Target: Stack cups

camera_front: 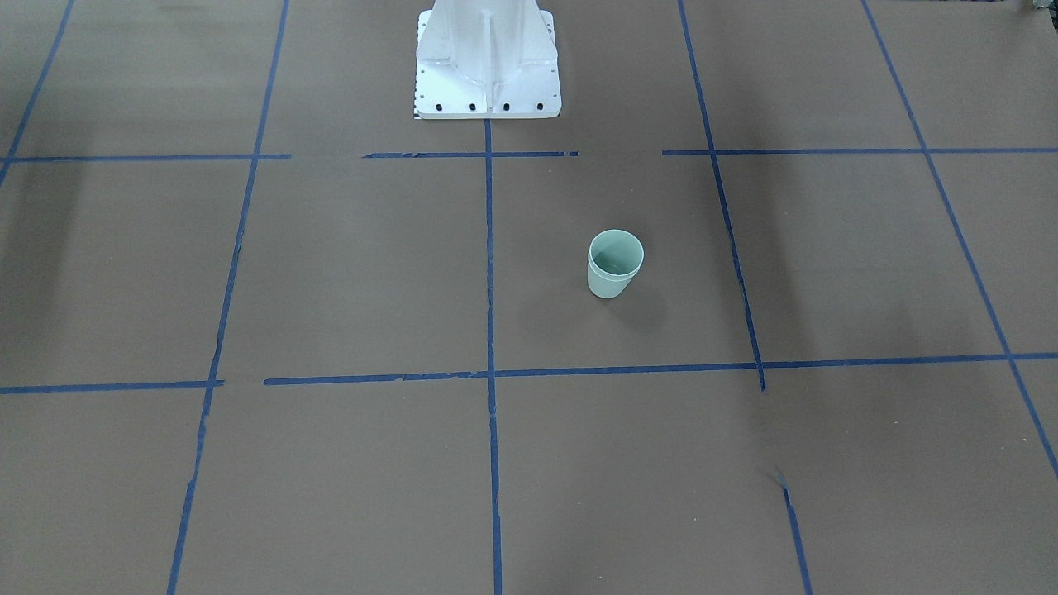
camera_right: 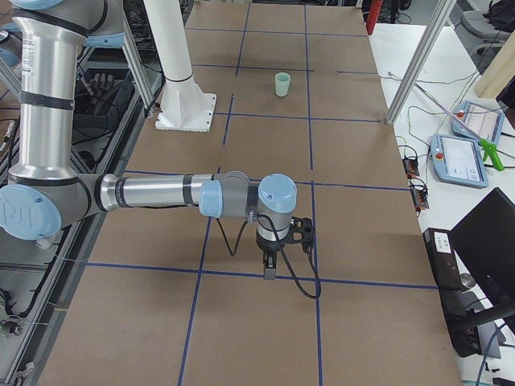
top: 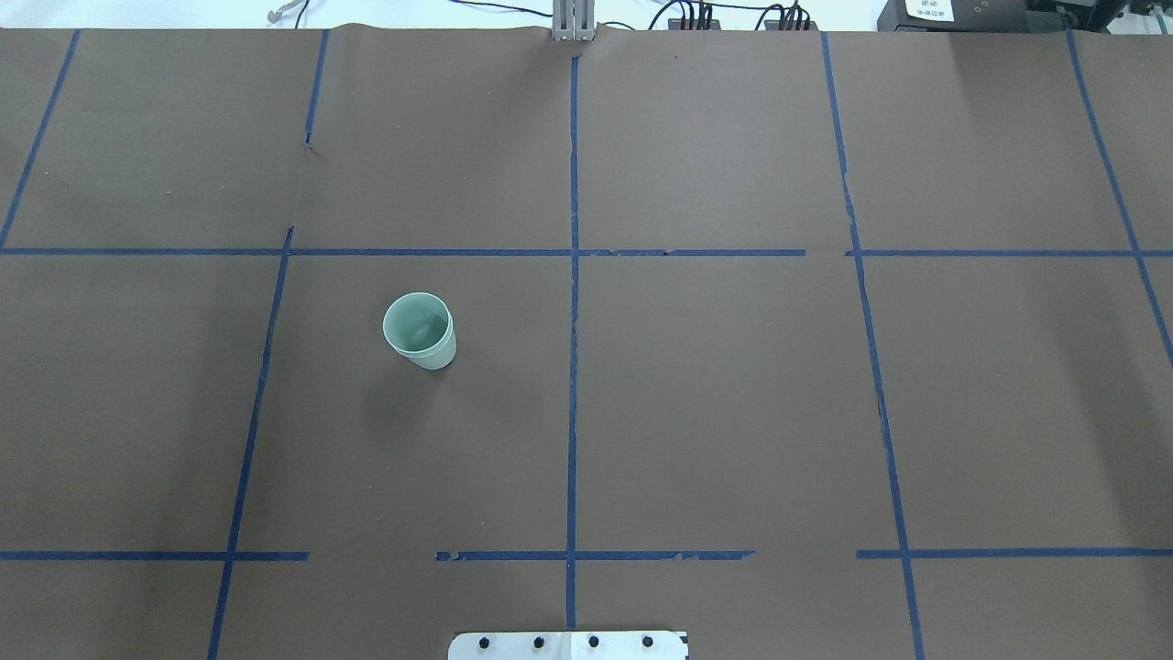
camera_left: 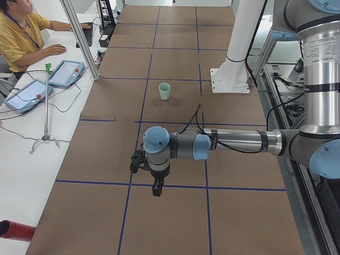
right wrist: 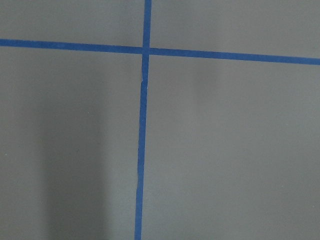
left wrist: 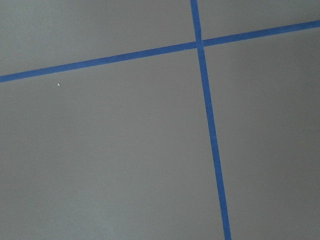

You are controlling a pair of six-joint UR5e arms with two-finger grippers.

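Note:
The pale mint-green cups (camera_front: 615, 264) stand upright as one stack on the brown table, left of the centre tape line in the overhead view (top: 420, 331). A second rim line shows just under the top rim, so one cup sits inside the other. The stack also shows far off in the left side view (camera_left: 164, 91) and the right side view (camera_right: 282, 84). My left gripper (camera_left: 156, 189) hangs over the table's left end, far from the cups. My right gripper (camera_right: 269, 270) hangs over the right end. Both show only in side views, so I cannot tell whether they are open or shut. The wrist views show only table and blue tape.
The white robot pedestal (camera_front: 488, 66) stands at the table's robot-side edge. Blue tape lines (top: 573, 367) grid the brown table. An operator (camera_left: 21, 32) sits at the far side with tablets (camera_left: 66, 73). A red object (camera_left: 13, 231) lies off the table's corner.

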